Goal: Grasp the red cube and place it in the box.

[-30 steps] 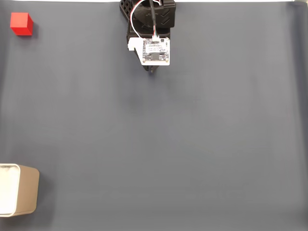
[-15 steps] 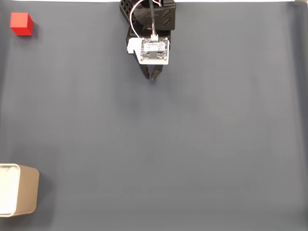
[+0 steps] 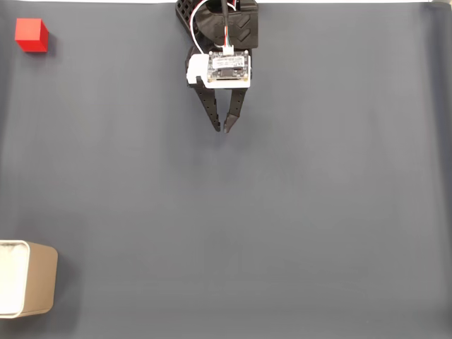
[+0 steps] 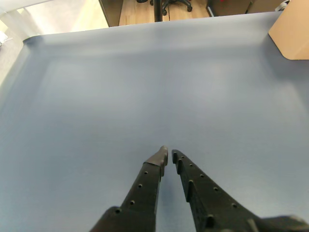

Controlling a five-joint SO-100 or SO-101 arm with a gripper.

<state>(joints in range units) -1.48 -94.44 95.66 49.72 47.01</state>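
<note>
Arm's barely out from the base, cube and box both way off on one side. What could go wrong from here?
1. The gripper is nearly shut with its tips close together; it probably needs to open before reaching the red cube.
2. In the fixed view the cube sits at the far top-left corner of the mat, so reach may be tight.
3. The box is cut off by the left edge, so placement is hard to verify.

A grey mat (image 4: 145, 87) covers the bench; at twelve o'clock, wooden floor (image 4: 140, 12) and chair wheels (image 4: 166, 4).

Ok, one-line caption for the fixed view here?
Empty gripper, jaws nearly shut, top center; red cube far top-left, box bottom-left.
</note>
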